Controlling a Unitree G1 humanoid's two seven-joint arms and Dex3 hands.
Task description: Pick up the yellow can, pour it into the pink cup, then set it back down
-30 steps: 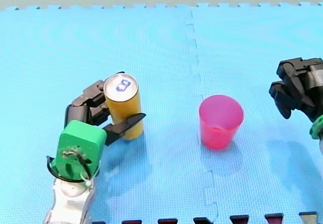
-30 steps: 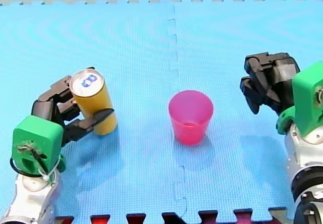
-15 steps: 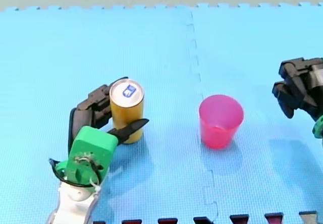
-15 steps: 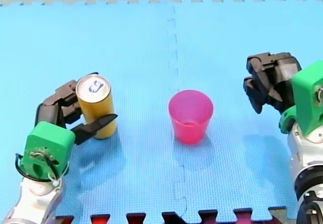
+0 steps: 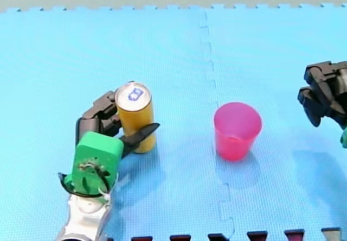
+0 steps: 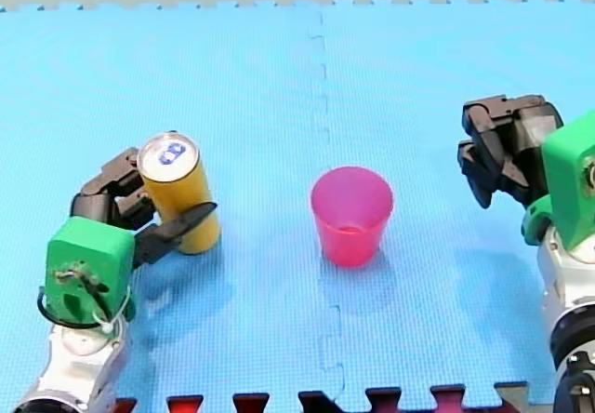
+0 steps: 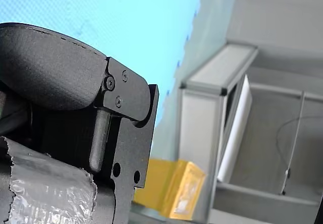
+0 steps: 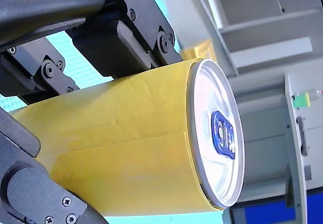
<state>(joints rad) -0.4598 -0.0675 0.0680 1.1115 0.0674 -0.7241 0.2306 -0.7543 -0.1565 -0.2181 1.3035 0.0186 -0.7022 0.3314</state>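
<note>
The left hand (image 5: 108,127) is closed around the can (image 5: 135,116), fingers behind it and thumb in front. The can is upright, apparently resting on the mat (image 5: 179,62), well left of the cup (image 5: 237,129). The right hand (image 5: 322,92), curled and holding nothing, is right of the cup.

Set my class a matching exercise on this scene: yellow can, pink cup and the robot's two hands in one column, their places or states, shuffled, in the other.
1. yellow can
2. pink cup
3. left hand
4. right hand

a. holds nothing, at the right side of the blue mat
b. upright, gripped
c. closed around the can
d. stands free, mouth up

Pairs: 1-b; 2-d; 3-c; 4-a
</note>
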